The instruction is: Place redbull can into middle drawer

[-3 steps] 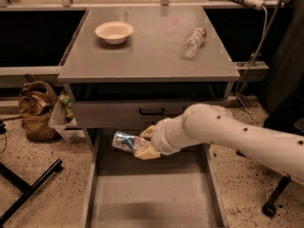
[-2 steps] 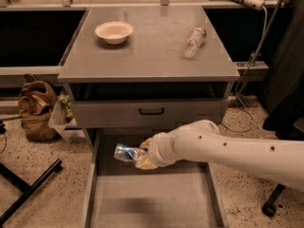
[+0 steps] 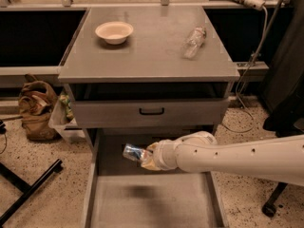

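- Since a second ago the arm has swung flatter and the gripper [image 3: 148, 158] has sunk a little, carrying the redbull can [image 3: 133, 152] lower beneath the upper drawer front [image 3: 190, 113].
- Camera view: the jaws clamp one end of the can, which hangs tilted above the floor of the open middle drawer [image 3: 161, 210], its shadow below it.
- A bowl [image 3: 114, 32] and a plastic bottle [image 3: 194, 42] lie well apart on the counter [image 3: 156, 61].
- Done well, this step likely means descending close to the floor, staying between the side walls, then releasing gently so the can neither bounces nor rolls.
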Robot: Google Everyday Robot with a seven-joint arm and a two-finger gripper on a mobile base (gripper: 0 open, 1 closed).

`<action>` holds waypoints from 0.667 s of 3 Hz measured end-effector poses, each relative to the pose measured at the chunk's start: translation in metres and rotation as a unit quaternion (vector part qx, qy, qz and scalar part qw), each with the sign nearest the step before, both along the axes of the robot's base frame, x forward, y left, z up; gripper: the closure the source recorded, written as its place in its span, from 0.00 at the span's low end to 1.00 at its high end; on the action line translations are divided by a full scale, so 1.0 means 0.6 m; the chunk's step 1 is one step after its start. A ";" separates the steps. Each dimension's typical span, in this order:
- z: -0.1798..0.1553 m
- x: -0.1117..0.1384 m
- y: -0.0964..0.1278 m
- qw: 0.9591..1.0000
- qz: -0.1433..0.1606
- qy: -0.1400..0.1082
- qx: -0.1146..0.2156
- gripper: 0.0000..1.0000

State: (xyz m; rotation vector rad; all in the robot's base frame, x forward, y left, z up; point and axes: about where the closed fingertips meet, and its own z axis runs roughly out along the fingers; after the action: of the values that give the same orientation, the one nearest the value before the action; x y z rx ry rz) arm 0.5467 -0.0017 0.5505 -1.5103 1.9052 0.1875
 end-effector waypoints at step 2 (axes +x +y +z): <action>-0.062 -0.009 -0.008 0.999 -0.006 0.033 -0.009 1.00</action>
State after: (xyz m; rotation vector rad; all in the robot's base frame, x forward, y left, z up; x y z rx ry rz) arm 0.5412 -0.0067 0.5133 -1.5213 1.9711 0.2179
